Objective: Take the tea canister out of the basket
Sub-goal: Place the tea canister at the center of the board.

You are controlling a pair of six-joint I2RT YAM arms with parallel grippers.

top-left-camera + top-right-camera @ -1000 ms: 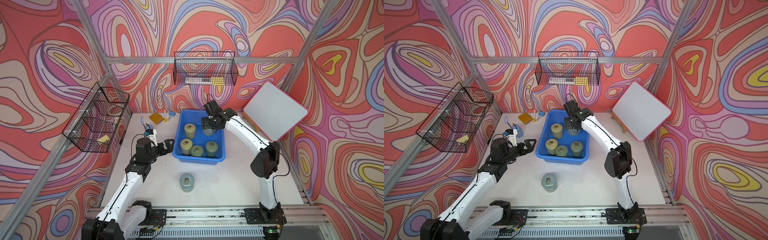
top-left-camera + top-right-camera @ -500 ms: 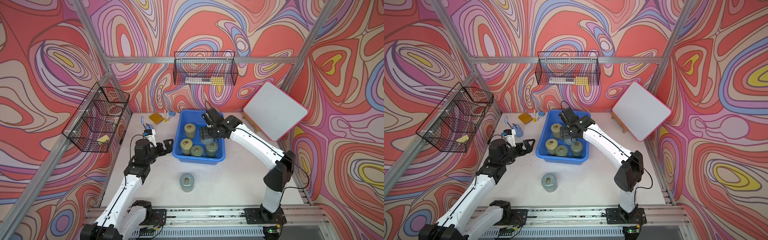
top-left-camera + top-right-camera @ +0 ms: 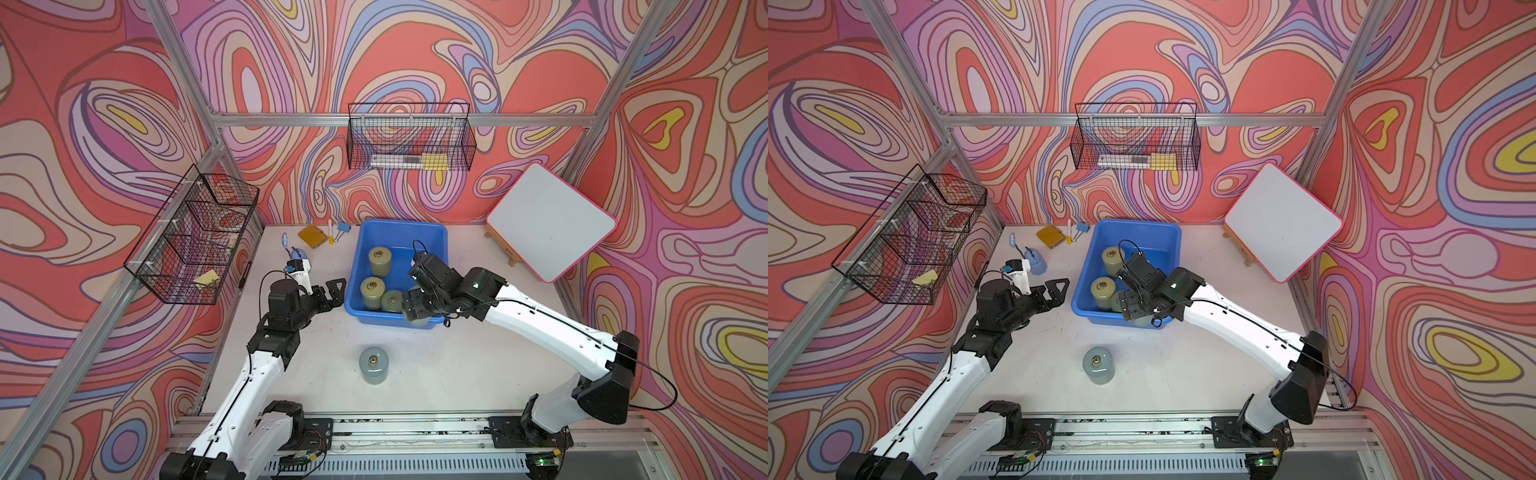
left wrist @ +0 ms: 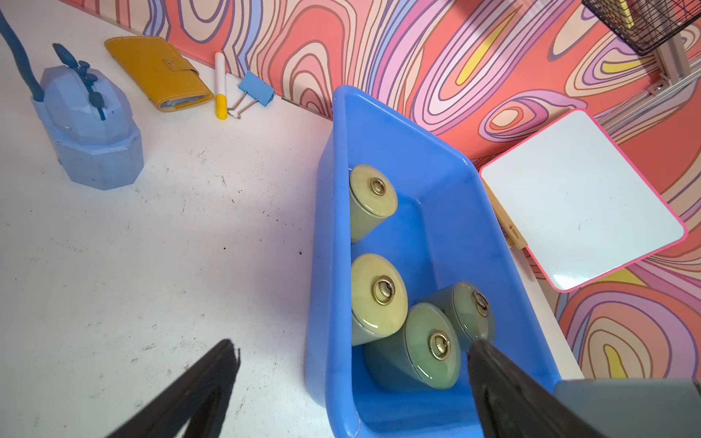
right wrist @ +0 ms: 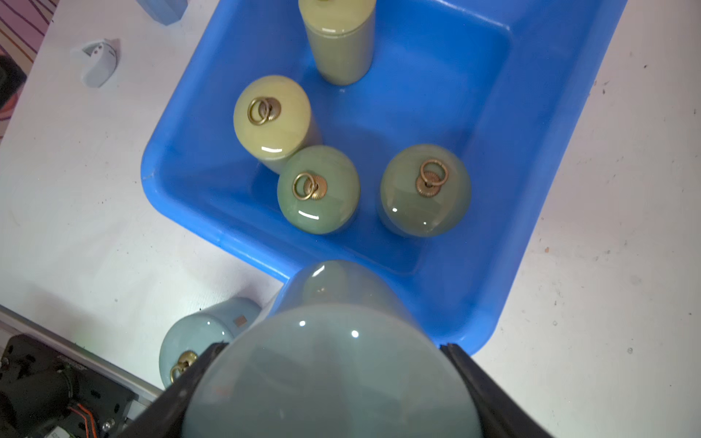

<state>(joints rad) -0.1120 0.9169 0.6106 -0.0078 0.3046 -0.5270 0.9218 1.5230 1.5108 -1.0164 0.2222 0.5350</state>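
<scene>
A glossy pale grey-green ceramic-looking tea canister (image 5: 330,379) is clamped around its body by the right gripper (image 5: 333,347), above the near rim of the bright blue plastic basket (image 5: 167,159). It looks heavy, slippery and breakable, so a mid-body hold suits it. The left gripper (image 3: 331,295) is spread empty beside the basket. The canister's lid ring cannot be made out, and rim clearance is unclear.

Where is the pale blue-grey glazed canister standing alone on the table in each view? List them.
Both top views: canister alone, between the bright blue plastic tub and the arm bases.
Left wrist: not in it.
Right wrist: canister outside the tub's rim, partly hidden.
Shared landmark: the tub.
</scene>
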